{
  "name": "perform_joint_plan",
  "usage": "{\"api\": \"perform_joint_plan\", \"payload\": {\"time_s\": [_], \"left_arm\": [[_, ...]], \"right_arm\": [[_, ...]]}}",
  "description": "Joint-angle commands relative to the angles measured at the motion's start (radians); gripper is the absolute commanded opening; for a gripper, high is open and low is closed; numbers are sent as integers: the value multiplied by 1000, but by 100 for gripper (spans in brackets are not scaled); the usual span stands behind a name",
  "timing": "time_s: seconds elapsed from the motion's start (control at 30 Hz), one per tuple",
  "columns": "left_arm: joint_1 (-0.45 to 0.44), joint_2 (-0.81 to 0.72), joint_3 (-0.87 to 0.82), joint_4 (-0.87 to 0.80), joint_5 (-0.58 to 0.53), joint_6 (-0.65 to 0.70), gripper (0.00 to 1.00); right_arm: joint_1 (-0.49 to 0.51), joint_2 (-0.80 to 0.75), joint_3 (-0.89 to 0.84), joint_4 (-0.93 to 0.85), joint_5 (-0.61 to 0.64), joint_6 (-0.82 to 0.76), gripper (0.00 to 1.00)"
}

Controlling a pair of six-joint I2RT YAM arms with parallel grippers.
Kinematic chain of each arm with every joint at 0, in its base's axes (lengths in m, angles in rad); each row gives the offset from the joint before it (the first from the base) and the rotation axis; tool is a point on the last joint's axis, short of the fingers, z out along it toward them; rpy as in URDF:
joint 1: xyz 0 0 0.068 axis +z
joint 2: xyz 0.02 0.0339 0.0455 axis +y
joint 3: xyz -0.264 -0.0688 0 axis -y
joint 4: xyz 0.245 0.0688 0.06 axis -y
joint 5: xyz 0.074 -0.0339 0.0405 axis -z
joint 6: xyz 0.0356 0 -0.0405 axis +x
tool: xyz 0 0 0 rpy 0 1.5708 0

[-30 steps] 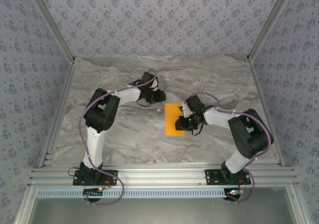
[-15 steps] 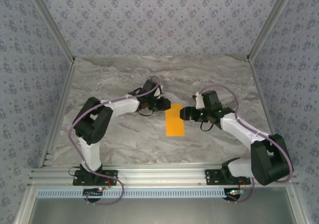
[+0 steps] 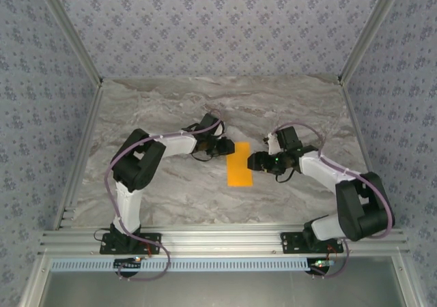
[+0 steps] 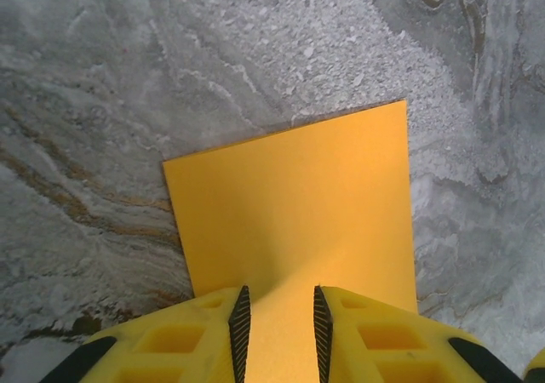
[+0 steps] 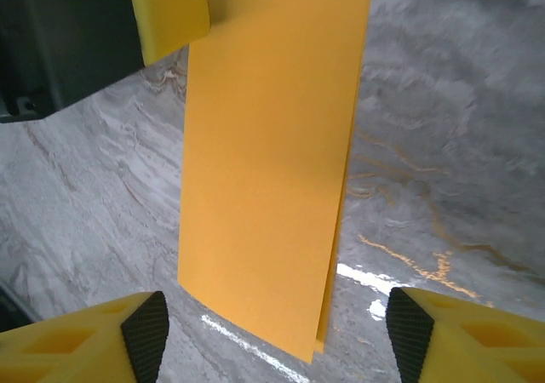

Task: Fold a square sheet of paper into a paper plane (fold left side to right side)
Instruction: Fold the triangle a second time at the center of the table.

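Orange thin paper sheet (image 3: 239,164) lies half-folded, centre frame, on the marble desk (image 3: 171,109). Narrow left fingers (image 4: 213,332) seemingly pin its upper end; right fingers (image 5: 77,340) gape wide. Next: press the crease flat.

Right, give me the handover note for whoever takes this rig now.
Left gripper: fingers narrowly apart, tips over the far end of the square sheet of paper, gripping nothing.
Right gripper: open, empty, beside the sheet's right edge.
Sheet: flat on the table, near its middle.
Done: folded in half, a narrow two-layer rectangle.
Left: every later fold; no pointed nose yet.
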Motion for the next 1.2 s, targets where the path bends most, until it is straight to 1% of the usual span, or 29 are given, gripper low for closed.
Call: {"api": "perform_joint_plan", "payload": {"time_s": [0.0, 0.17, 0.37, 0.5, 0.6, 0.73, 0.83, 0.93, 1.0, 1.1, 1.17], "left_arm": [[-8, -8, -29, -8, -18, -10, 27], [-11, -8, -40, 3, -16, -16, 27], [-12, -10, -45, 8, -17, -15, 27], [-12, -11, -46, 9, -16, -16, 27], [-13, -15, -49, 14, -13, -16, 27], [-12, -37, -58, 27, -12, -14, 28], [-11, -86, -73, 43, -17, 6, 32], [-10, -177, -111, 62, -39, 43, 43], [-10, -261, -161, 96, -62, 73, 51], [-21, -394, -264, 155, -91, 114, 57], [-48, -474, -331, 173, -119, 145, 59]], "right_arm": [[-4, 54, 41, -52, -86, 42, 70], [13, 118, 62, -36, -88, 78, 65], [38, 183, 82, -25, -84, 105, 64], [52, 204, 87, -9, -89, 118, 63], [55, 211, 83, 15, -111, 134, 59], [56, 207, 78, 51, -135, 157, 56], [48, 200, 87, 53, -135, 160, 55], [37, 204, 91, 75, -162, 178, 55], [31, 217, 103, 81, -181, 187, 55], [26, 237, 123, 73, -192, 195, 55], [18, 249, 132, 72, -197, 205, 55]]}}
